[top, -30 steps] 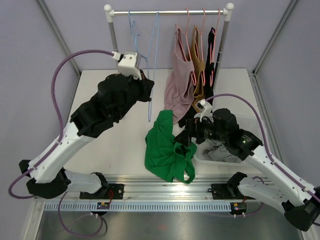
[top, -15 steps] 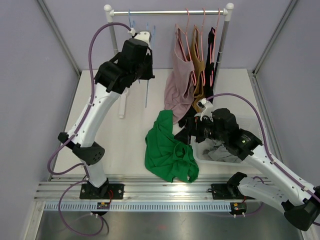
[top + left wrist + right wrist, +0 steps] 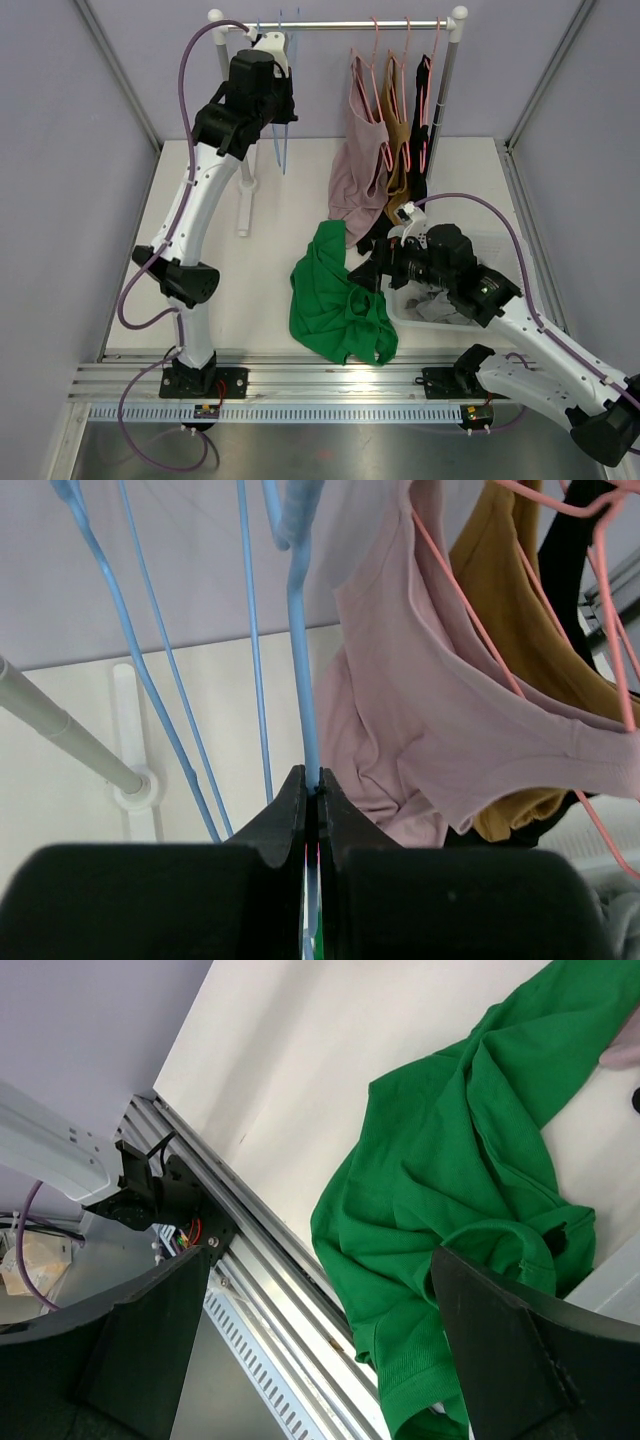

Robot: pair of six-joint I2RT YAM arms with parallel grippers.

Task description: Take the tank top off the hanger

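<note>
Two tools: left tool [image 3: 312,782] tight on blue hanger [image 3: 303,670] near pink top [image 3: 430,720], right tool [image 3: 320,1260] spread above green top [image 3: 450,1140]

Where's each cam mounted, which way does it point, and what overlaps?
Top external: above and behind the bases, looking down on the table, rack, left arm and right arm.
Left wrist: high by the rack, looking past the left gripper, shut on the blue hanger, with the pink top beside it.
Right wrist: over the table, facing down toward the front rail and green garment; right gripper open.
Shared: top and left wrist show the pink top; top and right wrist the green garment.
</note>
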